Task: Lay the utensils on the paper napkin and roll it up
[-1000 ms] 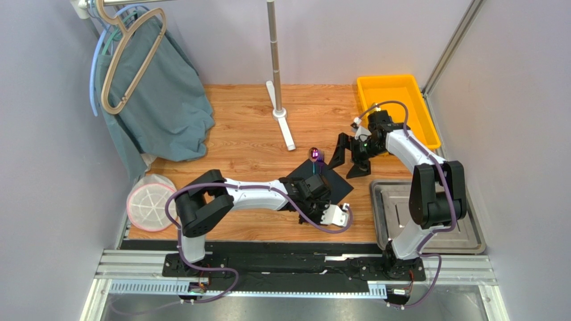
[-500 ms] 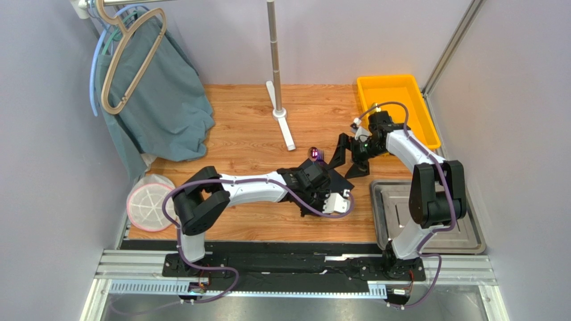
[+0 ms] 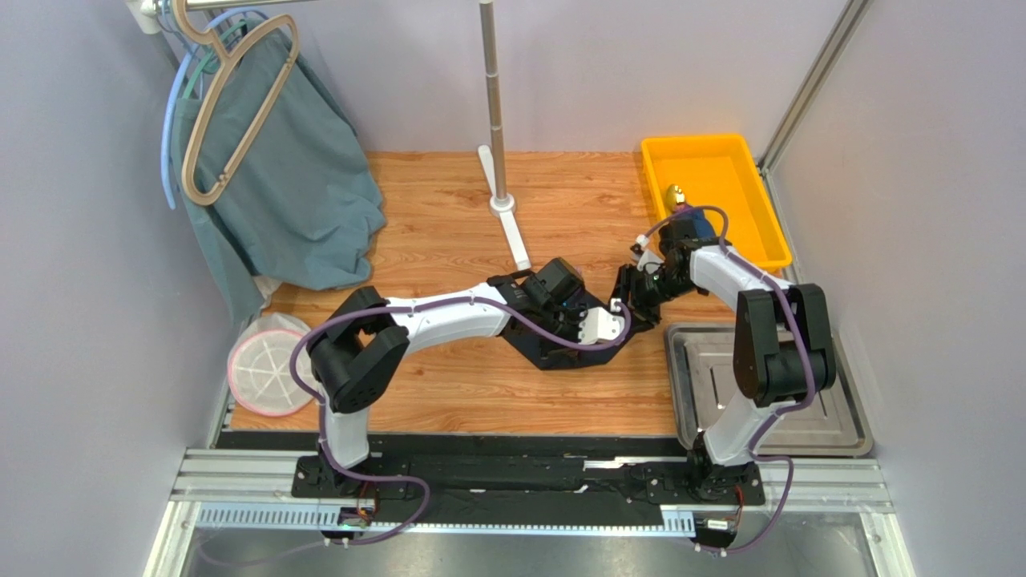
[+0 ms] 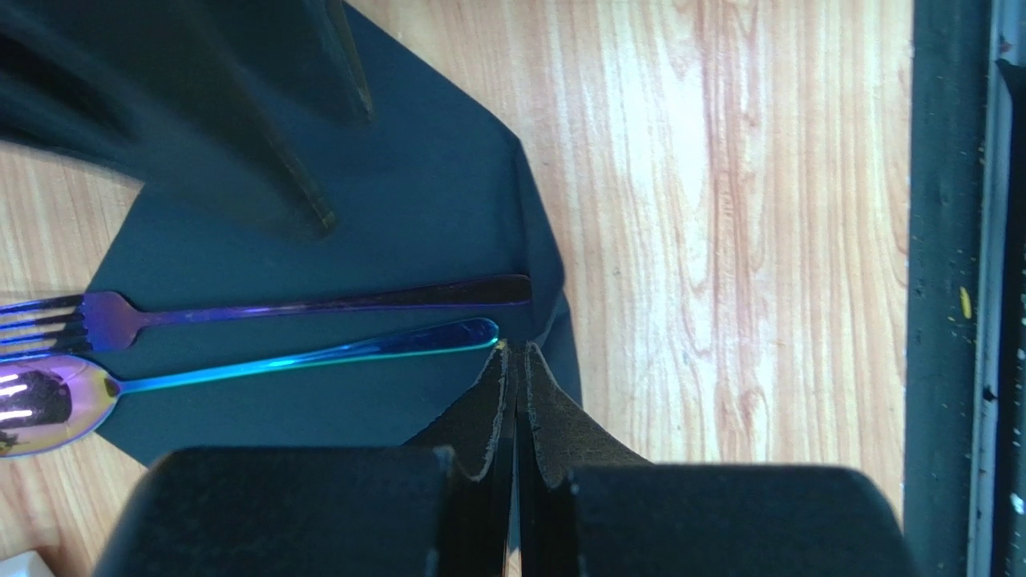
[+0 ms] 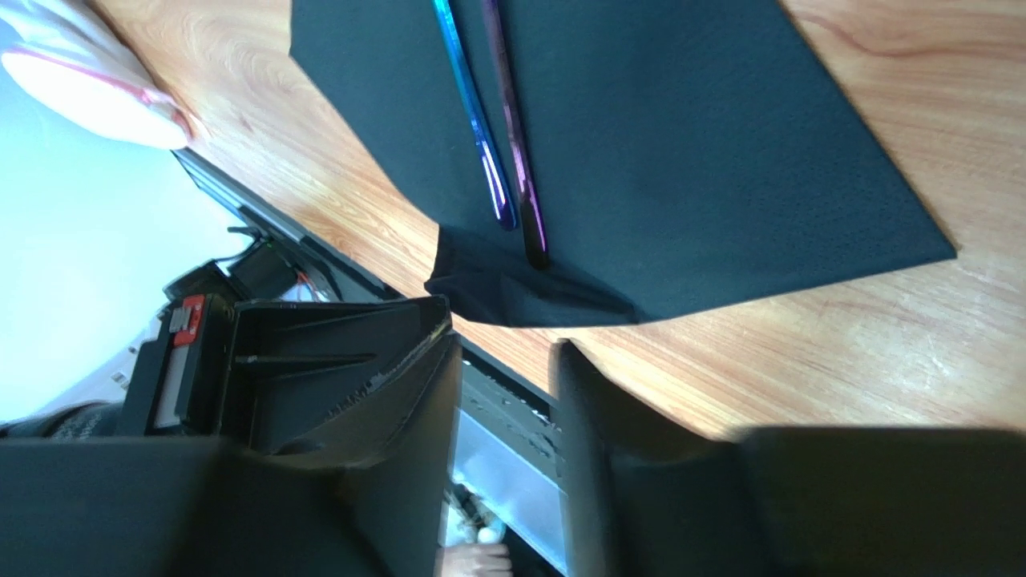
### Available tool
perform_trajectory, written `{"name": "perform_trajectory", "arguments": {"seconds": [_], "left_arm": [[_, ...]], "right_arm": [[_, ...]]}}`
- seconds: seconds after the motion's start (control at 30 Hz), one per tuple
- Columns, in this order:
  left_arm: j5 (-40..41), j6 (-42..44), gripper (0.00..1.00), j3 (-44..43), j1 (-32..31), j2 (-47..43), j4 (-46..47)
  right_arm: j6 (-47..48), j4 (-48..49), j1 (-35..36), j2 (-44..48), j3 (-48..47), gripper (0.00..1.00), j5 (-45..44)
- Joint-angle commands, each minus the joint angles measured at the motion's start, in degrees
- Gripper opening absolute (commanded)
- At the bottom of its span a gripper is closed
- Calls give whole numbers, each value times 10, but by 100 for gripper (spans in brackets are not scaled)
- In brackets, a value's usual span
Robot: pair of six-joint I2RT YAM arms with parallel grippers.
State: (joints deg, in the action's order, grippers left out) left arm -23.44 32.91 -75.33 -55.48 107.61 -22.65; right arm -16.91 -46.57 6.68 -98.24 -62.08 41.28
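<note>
The paper napkin [image 4: 422, 216] bears fork [image 4: 301, 307], spoon [image 4: 301, 357]; left end effector [image 4: 518, 351] pinches its corner, right end effector [image 5: 506, 351] closing.

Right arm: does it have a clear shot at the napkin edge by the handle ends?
Probably yes. The right gripper is closing, right at the edge of the paper napkin. The left gripper, shut on the folded corner there, leaves little room.

Fork and spoon on napkin, mid-table.
Fork [image 4: 301, 307] and spoon [image 4: 301, 357] side by side on the paper napkin [image 4: 446, 228], heads overhanging its edge; tray [image 3: 831, 423] right, bin [image 3: 773, 235] behind tray.
</note>
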Motion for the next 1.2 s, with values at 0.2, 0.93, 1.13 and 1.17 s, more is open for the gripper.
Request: {"name": "perform_trajectory", "arguments": {"seconds": [0.2,0.93,1.13,1.17], "left_arm": [[1,21,0,-29,6,17,25],[48,34,0,-52,20,59,57],[36,30,0,-49,20,55,59],[34,28,0,-47,20,53,59]], "right_arm": [[-5,18,-2,-36,3,14,-4],[-32,48,1,-30,48,11,10],[-25,54,11,-42,43,31,18],[-25,55,13,-43,41,31,19]]}}
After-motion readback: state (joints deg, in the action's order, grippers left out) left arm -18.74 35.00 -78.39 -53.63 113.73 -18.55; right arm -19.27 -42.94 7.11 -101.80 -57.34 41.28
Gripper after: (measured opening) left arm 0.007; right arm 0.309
